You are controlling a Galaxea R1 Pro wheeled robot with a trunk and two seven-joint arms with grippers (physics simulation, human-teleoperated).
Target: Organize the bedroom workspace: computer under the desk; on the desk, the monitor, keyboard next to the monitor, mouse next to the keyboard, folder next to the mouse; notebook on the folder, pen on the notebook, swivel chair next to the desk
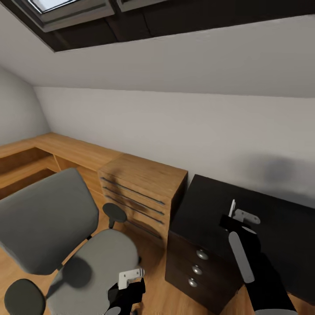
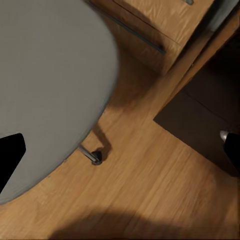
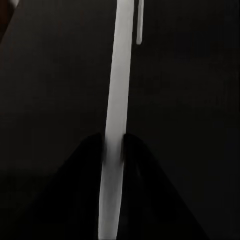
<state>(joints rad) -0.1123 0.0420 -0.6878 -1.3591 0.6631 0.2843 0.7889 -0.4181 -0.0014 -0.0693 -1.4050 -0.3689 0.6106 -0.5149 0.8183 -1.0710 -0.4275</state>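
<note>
White pen [image 3: 118, 100]: pinched between the right gripper [image 1: 233, 215]'s dark fingers [image 3: 85, 165], above the glossy black desk [image 1: 280, 227]
Left gripper [image 1: 131, 280]: low over the grey swivel chair [image 1: 57, 227]'s seat; grip state, cannot tell

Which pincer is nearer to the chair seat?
Left. The left pincer hangs just over the front edge of the chair seat; the right pincer is off over the black desk, shut on the pen.
</note>
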